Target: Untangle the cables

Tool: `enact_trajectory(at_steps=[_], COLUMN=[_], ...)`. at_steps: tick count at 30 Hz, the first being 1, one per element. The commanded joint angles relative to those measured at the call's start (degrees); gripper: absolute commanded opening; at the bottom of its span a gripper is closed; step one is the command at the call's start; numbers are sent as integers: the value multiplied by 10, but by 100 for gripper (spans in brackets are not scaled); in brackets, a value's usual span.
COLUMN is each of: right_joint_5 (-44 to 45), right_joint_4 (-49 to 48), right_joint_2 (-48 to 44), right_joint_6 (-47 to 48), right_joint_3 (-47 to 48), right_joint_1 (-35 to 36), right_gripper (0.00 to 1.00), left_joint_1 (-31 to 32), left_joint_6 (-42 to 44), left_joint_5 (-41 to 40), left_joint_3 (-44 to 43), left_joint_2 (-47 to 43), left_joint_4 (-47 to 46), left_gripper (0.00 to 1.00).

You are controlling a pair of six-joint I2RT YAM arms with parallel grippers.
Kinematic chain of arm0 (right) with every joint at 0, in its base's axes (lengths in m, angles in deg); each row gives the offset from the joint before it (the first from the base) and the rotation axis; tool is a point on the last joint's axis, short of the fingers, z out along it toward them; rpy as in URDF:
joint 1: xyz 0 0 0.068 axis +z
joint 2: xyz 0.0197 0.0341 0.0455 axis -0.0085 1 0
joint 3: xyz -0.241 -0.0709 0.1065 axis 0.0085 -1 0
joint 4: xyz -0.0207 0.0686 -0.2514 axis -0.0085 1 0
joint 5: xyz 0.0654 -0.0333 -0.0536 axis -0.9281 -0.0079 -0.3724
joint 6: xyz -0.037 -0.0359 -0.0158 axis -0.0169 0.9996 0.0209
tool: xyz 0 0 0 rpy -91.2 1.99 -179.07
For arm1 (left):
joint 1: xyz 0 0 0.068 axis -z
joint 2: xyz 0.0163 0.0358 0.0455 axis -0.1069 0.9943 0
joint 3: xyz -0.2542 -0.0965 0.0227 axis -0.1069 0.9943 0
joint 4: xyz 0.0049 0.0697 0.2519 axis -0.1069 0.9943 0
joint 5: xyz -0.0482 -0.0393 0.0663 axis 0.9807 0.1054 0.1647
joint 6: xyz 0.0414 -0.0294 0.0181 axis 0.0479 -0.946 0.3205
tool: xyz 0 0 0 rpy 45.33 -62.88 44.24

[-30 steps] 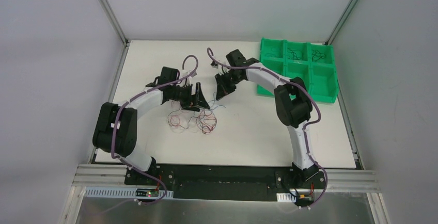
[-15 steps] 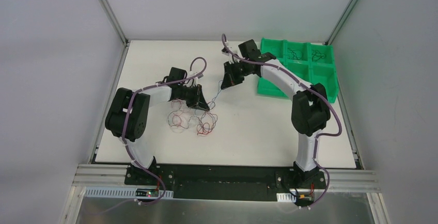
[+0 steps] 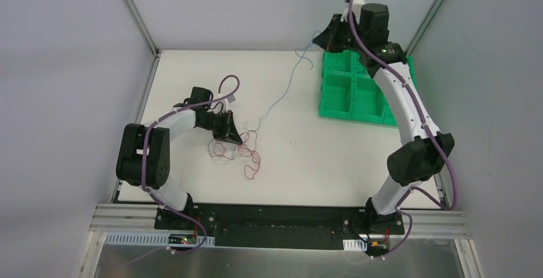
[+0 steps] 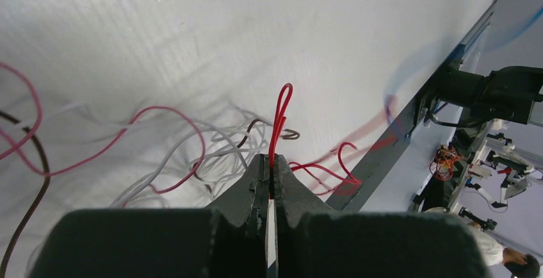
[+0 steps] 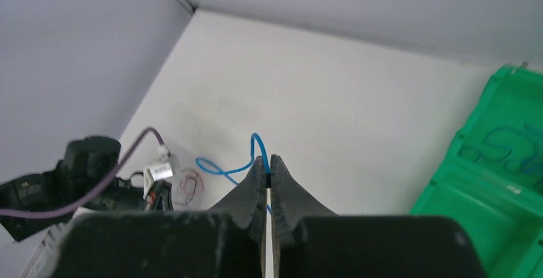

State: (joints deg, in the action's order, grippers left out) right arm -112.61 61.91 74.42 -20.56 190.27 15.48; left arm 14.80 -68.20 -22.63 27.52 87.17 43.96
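Both grippers clamped on one cable each

Left gripper (image 4: pixel 271 166) is pinched shut on a looped red cable (image 4: pixel 280 108), down low at the messy pile of cables (image 3: pixel 238 152) on the desk (image 3: pixel 307 163). Right gripper (image 5: pixel 267 163) is closed on a blue cable (image 5: pixel 221 168), up high over the far edge by the green bin (image 3: pixel 349 92); the blue one trails down toward the pile.
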Motion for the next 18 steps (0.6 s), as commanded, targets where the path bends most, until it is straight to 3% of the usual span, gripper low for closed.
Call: enact_trajectory(at_steps=[1,9,18], right_joint_5=[52,81,106], right_joint_4=[-57,-78,-88], right_joint_2=[-39,-12,9], right_joint_6=[-38,-31,27], right_joint_3=[79,200,175], right_joint_1=[-26,-73,-95], right_gripper=[0,0,0], left_joint_1=[-22,-43,-42], left_joint_6=[55,67,57], left_joint_5=[-19,-58,-45], left_joint_3=[-3,-2,-17], left_joint_2=[-5,5,-1], left_joint_4=[77,103,103], left_gripper=[0,0,0])
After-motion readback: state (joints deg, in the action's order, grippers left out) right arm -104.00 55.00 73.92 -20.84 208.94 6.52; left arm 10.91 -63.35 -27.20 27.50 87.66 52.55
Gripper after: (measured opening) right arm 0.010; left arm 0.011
